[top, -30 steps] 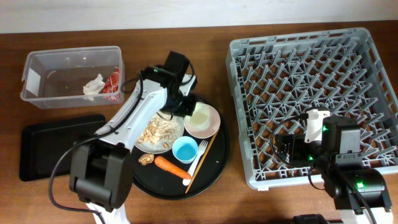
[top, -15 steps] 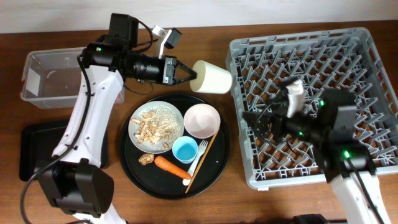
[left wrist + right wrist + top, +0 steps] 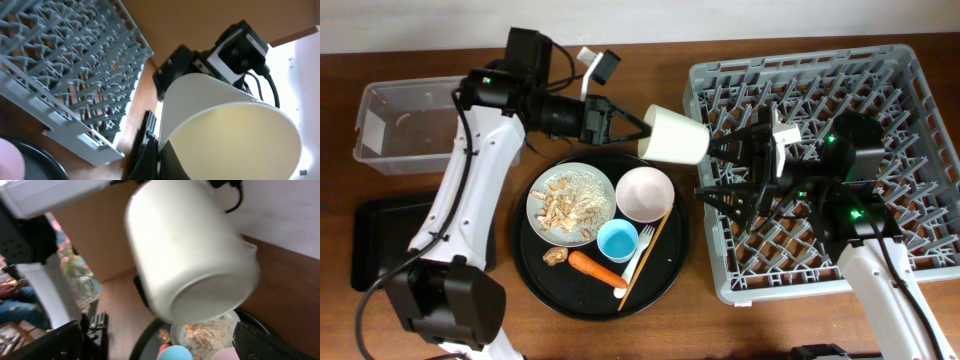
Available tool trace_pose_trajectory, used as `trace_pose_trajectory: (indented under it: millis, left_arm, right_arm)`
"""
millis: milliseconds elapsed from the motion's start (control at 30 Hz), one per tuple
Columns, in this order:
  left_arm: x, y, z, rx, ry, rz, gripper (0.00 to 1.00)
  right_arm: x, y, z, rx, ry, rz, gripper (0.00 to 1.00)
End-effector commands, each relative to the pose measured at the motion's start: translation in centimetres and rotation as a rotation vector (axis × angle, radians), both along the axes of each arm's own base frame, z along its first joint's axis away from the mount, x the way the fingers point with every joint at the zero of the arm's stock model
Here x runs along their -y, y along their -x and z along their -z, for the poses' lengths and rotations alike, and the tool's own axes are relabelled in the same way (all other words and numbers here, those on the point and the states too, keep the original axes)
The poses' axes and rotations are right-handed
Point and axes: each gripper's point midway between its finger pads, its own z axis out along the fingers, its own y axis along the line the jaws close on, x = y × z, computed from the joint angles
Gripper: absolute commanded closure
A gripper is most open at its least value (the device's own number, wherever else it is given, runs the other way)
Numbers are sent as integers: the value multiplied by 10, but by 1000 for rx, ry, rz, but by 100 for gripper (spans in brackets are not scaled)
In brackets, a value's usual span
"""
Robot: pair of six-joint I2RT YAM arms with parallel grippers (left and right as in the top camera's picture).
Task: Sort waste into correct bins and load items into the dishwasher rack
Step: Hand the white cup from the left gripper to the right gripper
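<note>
Overhead view:
- cream cup (image 3: 677, 136): held sideways in the air above the counter (image 3: 740, 325), between the round black tray (image 3: 672, 264) and the rack (image 3: 800, 285). Mouth to the left, base to the right.
- left tool (image 3: 638, 135): clamped on the cream cup at its rim.
- right tool (image 3: 720, 172): over the rack's left part, fingers spread wide. Tips just beside the cup's base; contact impossible to tell.
- plate (image 3: 536, 203) bearing rice scraps (image 3: 570, 205), bowl (image 3: 645, 193), blue cup (image 3: 617, 240), carrot (image 3: 595, 268), brown lump (image 3: 555, 257), fork (image 3: 633, 262) and chopstick (image 3: 655, 240): all on the round black tray. Chopstick slanted, just beside the fork.
- clear tub (image 3: 400, 125): far left. Shallow black tray (image 3: 380, 245) nearer the camera's bottom edge, partly under the left arm.

Left wrist view:
- cream cup (image 3: 225, 130): filling the right half, open mouth toward the camera.
- left tool (image 3: 159, 155): at the bottom, dark fingers pinched on the cup's wall.
- rack (image 3: 75, 65): upper left.
- black-and-white part of the right arm, behind the cup.

Right wrist view:
- cream cup (image 3: 190, 255): blurred, base toward the camera, upper middle.
- right tool (image 3: 160, 345): fingers (image 3: 45, 345) at the bottom corners, far apart, gripping nothing.
- plate (image 3: 210, 330) with scraps and an edge of the blue cup (image 3: 172, 352): below the cup.
</note>
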Motion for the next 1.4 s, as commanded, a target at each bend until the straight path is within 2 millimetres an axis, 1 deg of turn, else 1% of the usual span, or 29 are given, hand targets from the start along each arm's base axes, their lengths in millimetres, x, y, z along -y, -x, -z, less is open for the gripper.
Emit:
trace_pose_trajectory:
  millis: [0,167,333,400,500,633,667,733,800,1033,1133,1200,1267,1367]
  left_arm:
    - [12,12,-10,1,45,53,100]
    - [19,20,-10,-13,45,78,100]
    - [20,22,-9,-25,37,79,100]
    - [19,21,-5,-24,15,71,100]
    - [18,20,-1,-25,-8,63,100]
    - [19,20,-1,-24,-8,64,100]
    - [19,20,-1,-24,-8,64,100]
    - [19,20,-1,-24,-8,64,100]
    - [19,20,-1,-23,-8,64,100]
    - [19,20,-1,-24,-8,64,100]
    - [19,20,-1,-24,-8,64,100]
    - [19,20,-1,-24,-8,64,100]
    - [19,20,-1,-24,-8,64,100]
    - [19,20,-1,-24,-8,64,100]
  right_arm:
    - [3,-16,2,20,31,84,1]
    - [7,-28,5,26,53,155,1]
    - [7,-32,-8,121,41,158,1]
    - [6,-28,-14,157,30,131,1]
    - [1,-15,-26,226,3,43,1]
    - [-1,-6,-27,231,-9,-9,0]
    - [-2,-3,-27,231,-13,-27,2]
    - [-3,1,-28,228,-18,-49,8]
    - [-3,1,-26,217,-18,-52,11]
    - [-3,1,-25,207,-18,-51,17]
    - [-3,1,-25,207,-18,-51,26]
    - [-3,1,-25,207,-18,-51,30]
    - [-3,1,-25,207,-18,-51,36]
    - [-3,1,-25,207,-18,-51,38]
